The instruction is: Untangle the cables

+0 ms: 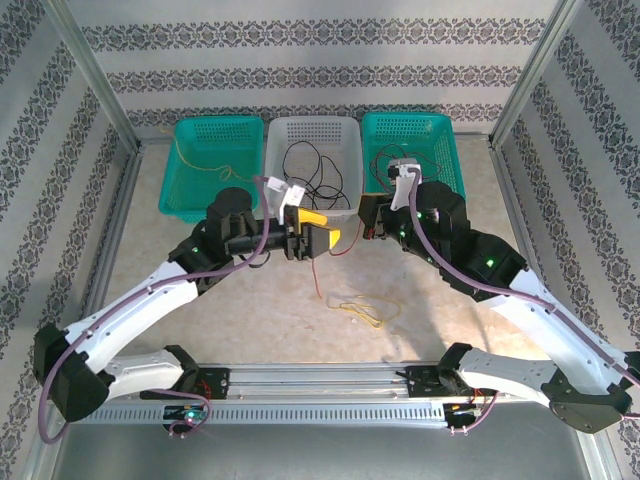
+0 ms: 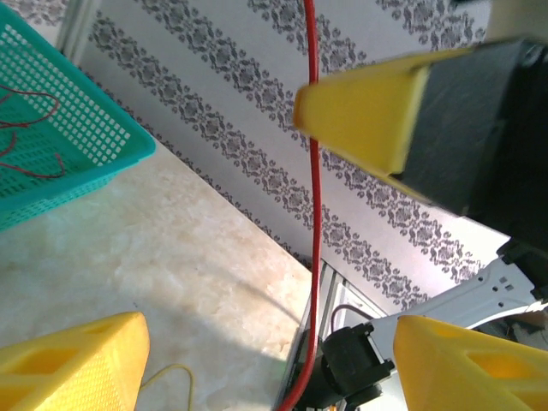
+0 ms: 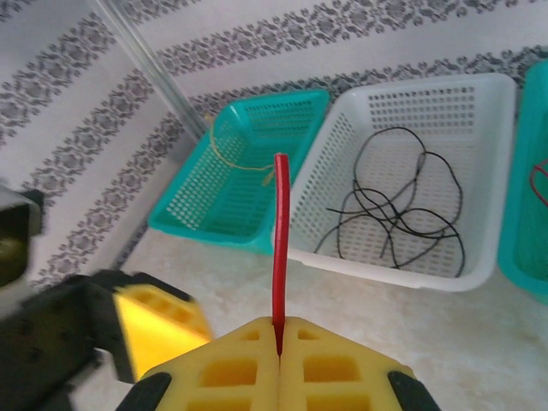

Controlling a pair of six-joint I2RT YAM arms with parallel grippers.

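Grip belongs to the right tool (image 3: 280, 338), clenched on the red cable (image 3: 279, 240), whose short end stands up from the closed pads. The rest hangs towards the bench (image 1: 250, 320). That run passes lengthwise between the fingers of the left tool (image 2: 270, 334), which is released and spread wide, so the left tool is the nearer one. Closing across the cable's axis looks the likely next move. A yellow cable (image 1: 360, 308) lies loose on the bench.

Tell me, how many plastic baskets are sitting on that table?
3, in a row along the far edge: the left teal basket, the white basket in the middle, and the right teal basket. No further basket seems hidden.
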